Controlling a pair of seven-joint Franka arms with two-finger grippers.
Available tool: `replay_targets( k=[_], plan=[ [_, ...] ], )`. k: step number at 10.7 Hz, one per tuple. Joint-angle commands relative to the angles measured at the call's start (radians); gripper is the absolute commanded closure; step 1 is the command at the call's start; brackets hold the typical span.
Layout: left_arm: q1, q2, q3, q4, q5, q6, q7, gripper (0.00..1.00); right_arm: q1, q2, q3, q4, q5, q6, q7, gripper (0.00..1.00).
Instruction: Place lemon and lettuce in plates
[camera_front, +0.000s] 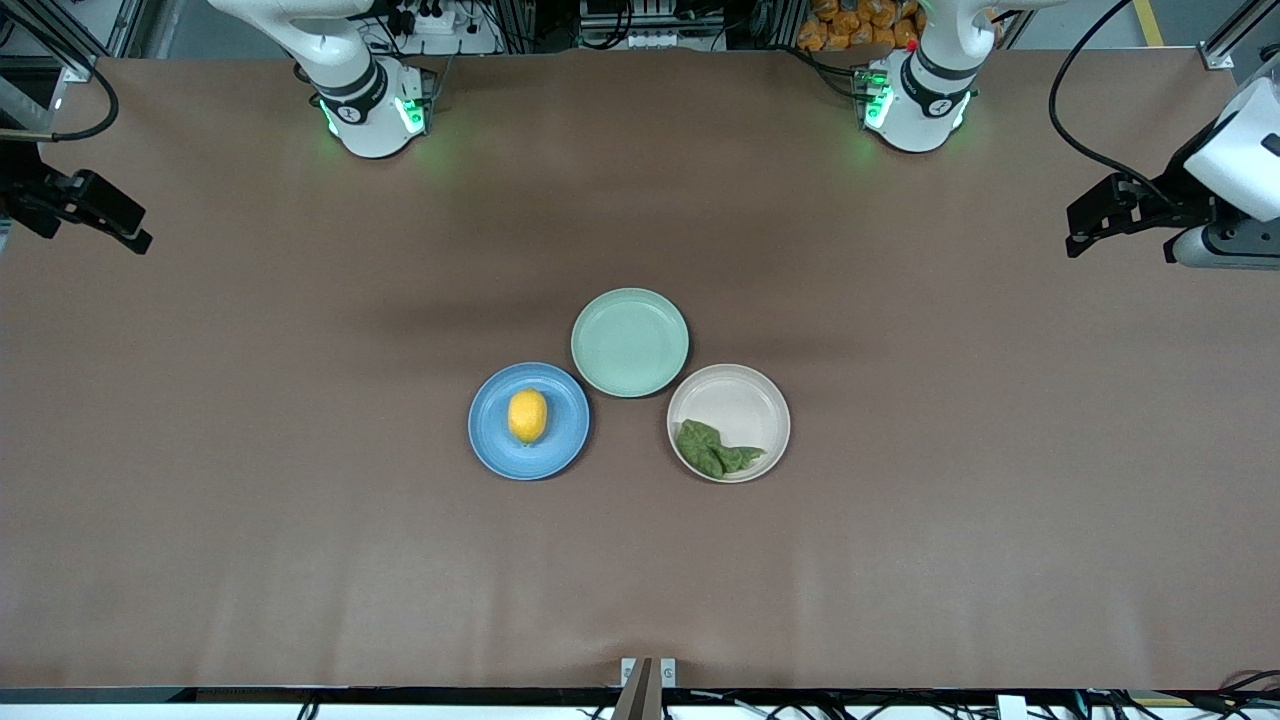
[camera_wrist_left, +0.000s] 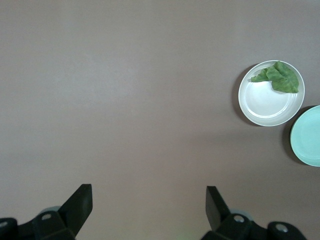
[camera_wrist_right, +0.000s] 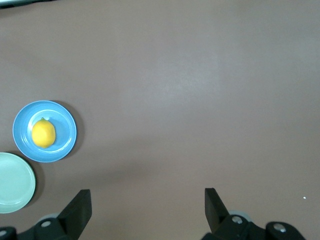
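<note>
The lemon (camera_front: 527, 415) lies in the blue plate (camera_front: 560, 450); the lettuce (camera_front: 712, 449) lies in the beige plate (camera_front: 740, 395). My left claw (camera_wrist_left: 149, 200) and right claw (camera_wrist_right: 148, 202) wait wide open, empty, over bare bench (camera_front: 250, 500).

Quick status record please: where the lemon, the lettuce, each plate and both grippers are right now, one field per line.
lemon: the lemon lies in the blue plate
lettuce: the lettuce lies in the beige plate, at the rim nearest the front camera
green plate: the light green plate holds nothing, farther from the front camera than the other two
left gripper: the left gripper is open, over bare table at its arm's end
right gripper: the right gripper is open, over bare table at its arm's end
task: both items are in plates
</note>
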Motion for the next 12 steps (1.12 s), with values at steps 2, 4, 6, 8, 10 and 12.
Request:
replay_targets(
  k=[2, 4, 6, 8, 10, 12],
  plan=[
    [0.008, 0.001, 0.000, 0.013, -0.018, -0.001, 0.021, 0.00, -0.002, 0.010, -0.004, 0.002, 0.012, 0.005, -0.007, 0.00],
    [0.008, 0.003, 0.002, 0.013, -0.019, -0.001, 0.022, 0.00, 0.001, 0.025, -0.008, 0.002, 0.017, -0.018, -0.015, 0.00],
    [0.008, 0.001, 0.002, 0.013, -0.019, -0.001, 0.022, 0.00, 0.009, 0.025, -0.007, 0.002, 0.017, -0.028, -0.013, 0.00],
    [0.008, 0.003, 0.002, 0.013, -0.021, -0.001, 0.024, 0.00, 0.009, 0.025, -0.008, 0.005, 0.015, -0.029, -0.016, 0.00],
    [0.009, 0.003, 0.002, 0.013, -0.021, -0.001, 0.024, 0.00, 0.014, 0.030, -0.008, 0.008, 0.015, -0.018, -0.015, 0.00],
    [0.008, 0.003, 0.000, 0.013, -0.021, -0.001, 0.015, 0.00, 0.012, 0.036, -0.007, 0.017, 0.015, -0.018, -0.015, 0.00]
  ],
)
